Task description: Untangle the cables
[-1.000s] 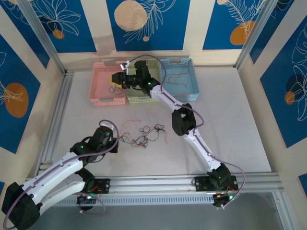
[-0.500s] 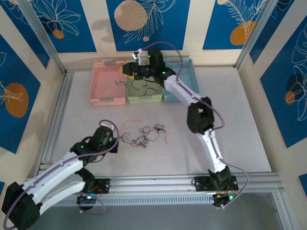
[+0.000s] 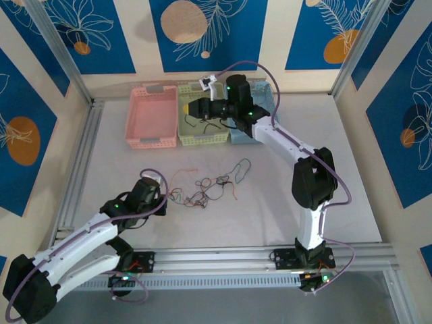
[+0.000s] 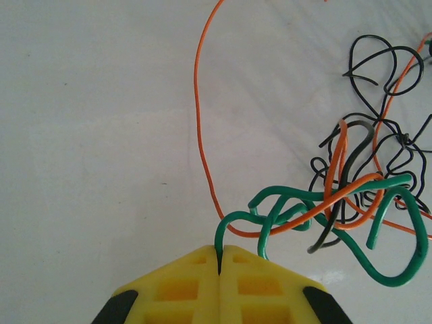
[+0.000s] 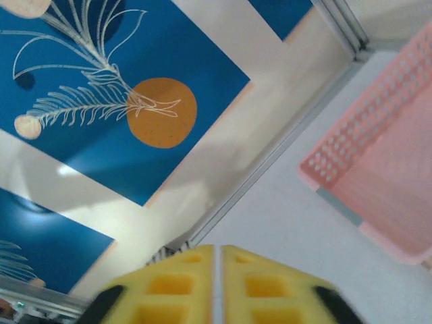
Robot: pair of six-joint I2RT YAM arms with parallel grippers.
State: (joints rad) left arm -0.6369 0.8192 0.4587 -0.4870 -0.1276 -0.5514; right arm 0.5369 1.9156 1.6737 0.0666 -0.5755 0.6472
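Left jaws shut tight on a green wire (image 4: 398, 278) at the left edge of the cables (image 3: 209, 189), mid-surface (image 3: 337, 169). Right jaws shut and empty, raised over the yellow basket (image 3: 202, 140), next to the pink basket (image 5: 378, 169). Green, orange and black strands are knotted together. One black strand (image 3: 241, 167) lies loose just right. Yellow basket holds black wire pieces; pink basket empty. Judged: most untangling left.

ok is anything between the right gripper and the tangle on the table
Only the near wall of the yellow basket: the right gripper hangs shut above that basket, and bare table lies from there to the cables.
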